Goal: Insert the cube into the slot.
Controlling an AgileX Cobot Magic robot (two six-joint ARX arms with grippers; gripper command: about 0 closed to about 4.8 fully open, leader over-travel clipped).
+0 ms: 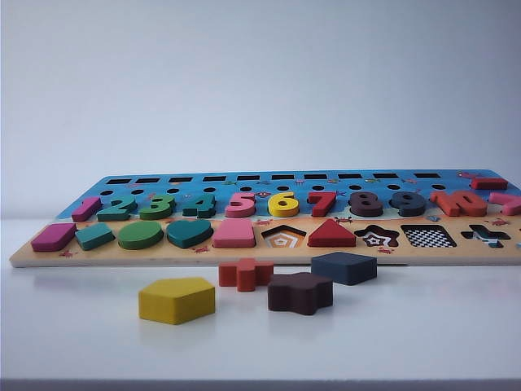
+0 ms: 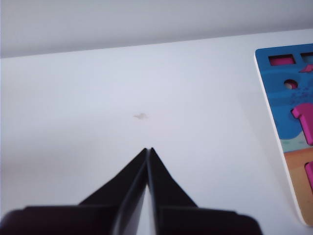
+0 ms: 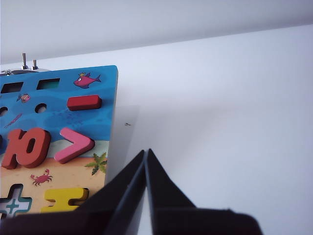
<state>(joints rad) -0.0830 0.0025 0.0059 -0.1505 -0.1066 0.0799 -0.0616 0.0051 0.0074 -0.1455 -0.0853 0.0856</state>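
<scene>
Puzzle board (image 1: 244, 254): lies flat across the far table.
Slot (image 1: 428, 236): checkered square, near row, right side, empty.
Cube (image 1: 343, 267): navy, loose on the table just near of the board, left of the slot.
Right gripper (image 3: 146, 152): fingers pressed together, empty, off the board's right end.
Left gripper (image 2: 148, 150): likewise closed, off its left end.
Advice: open the right gripper, grasp the cube's flat sides, square it to the slot.

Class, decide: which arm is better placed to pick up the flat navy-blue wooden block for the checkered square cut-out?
Probably the right. The navy-blue wooden block and checkered square cut-out sit right of centre, and the shut right claw hangs beside the board's right end; the shut left claw is off its left end.
</scene>
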